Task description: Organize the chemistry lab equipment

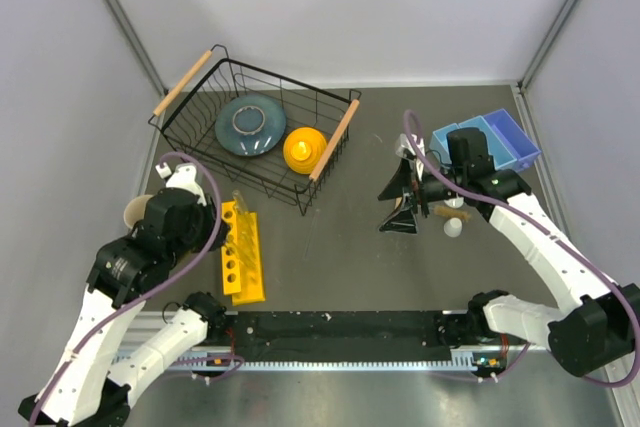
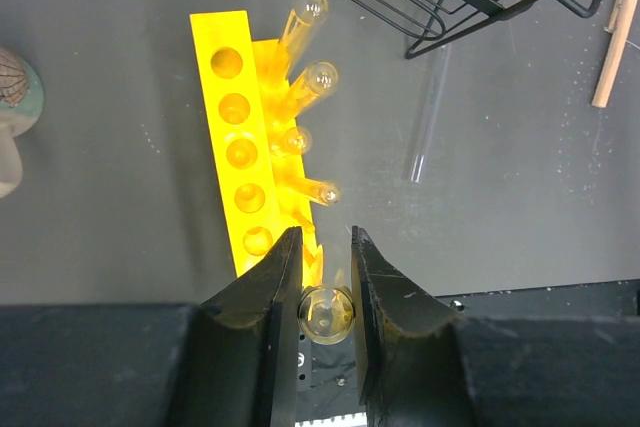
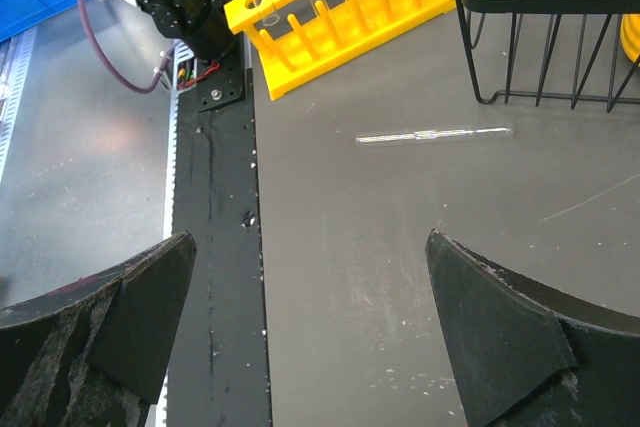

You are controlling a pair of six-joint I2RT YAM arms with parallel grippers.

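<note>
Left jaws pinch 1 glass tube [image 2: 326,313] by yellow rack [image 2: 238,152].

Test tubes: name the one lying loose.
The tube flat on the table by the basket; others sit in the yellow rack, one in the left hand.

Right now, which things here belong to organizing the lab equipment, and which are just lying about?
Job: gripped glass tube in the left tool; loose glass tube lying flat; yellow rack; small white piece.
Lying about: black wire basket; blue-grey plate and yellow dome inside it.
</note>
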